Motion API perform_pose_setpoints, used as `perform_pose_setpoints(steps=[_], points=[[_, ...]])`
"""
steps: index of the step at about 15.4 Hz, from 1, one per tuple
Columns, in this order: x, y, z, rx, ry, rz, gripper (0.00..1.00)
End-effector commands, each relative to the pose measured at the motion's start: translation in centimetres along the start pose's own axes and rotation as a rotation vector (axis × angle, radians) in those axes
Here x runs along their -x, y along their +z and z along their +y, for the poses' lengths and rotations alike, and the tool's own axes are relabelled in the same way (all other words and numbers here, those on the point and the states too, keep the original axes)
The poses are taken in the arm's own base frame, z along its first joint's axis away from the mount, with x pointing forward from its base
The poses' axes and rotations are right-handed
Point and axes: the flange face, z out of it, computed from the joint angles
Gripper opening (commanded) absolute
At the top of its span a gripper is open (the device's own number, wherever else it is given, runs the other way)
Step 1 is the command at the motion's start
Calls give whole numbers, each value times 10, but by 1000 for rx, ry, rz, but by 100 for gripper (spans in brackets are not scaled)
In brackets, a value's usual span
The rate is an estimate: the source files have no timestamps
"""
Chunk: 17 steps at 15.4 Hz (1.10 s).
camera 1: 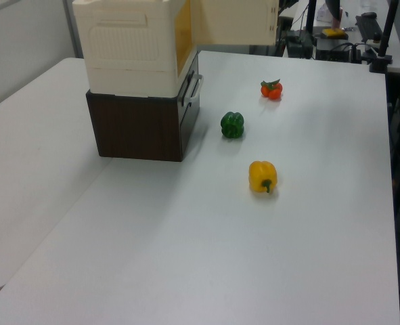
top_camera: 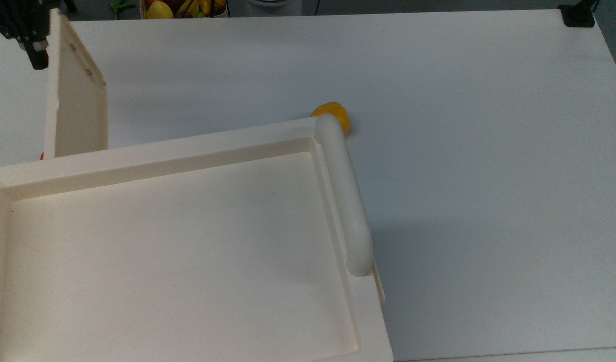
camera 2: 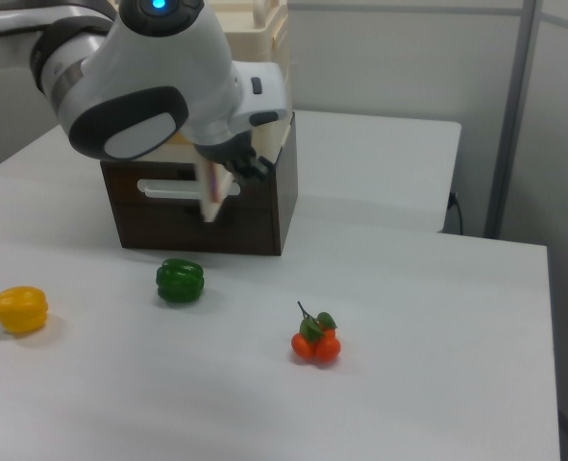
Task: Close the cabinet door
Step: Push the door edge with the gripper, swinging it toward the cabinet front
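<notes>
The cream cabinet [top_camera: 187,146] with its recessed tray top takes up the top view's lower left; in the left view the cabinet [camera 1: 125,47] sits on a dark brown base [camera 1: 139,128]. The cabinet door [top_camera: 79,95] stands open, sticking out from the cabinet's front with brownish slot marks along its edge. My dark gripper [top_camera: 36,56] is against the door's outer face near its free end. In the right view the gripper [camera 2: 245,165] sits by the door [camera 2: 210,192], seen edge-on. The door [camera 1: 233,20] also juts out in the left view.
A thick rounded bar [top_camera: 345,201] runs along the cabinet's side. On the white table [top_camera: 463,151] lie a yellow pepper [camera 1: 262,176], a green pepper [camera 1: 232,124] and red tomatoes [camera 1: 272,89]. The big white arm [camera 2: 149,82] hangs in front of the cabinet.
</notes>
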Motion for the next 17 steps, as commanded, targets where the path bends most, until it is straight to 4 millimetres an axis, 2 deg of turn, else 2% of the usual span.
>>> perform_pose_setpoints(steps=[1, 9, 11, 17], points=[[5, 3, -24, -66, -18, -42, 0], [3, 33, -102, -193, -72, -45, 0], [1, 34, -116, -203, -86, -18, 0], [-1, 57, -158, -207, -125, 41, 0]])
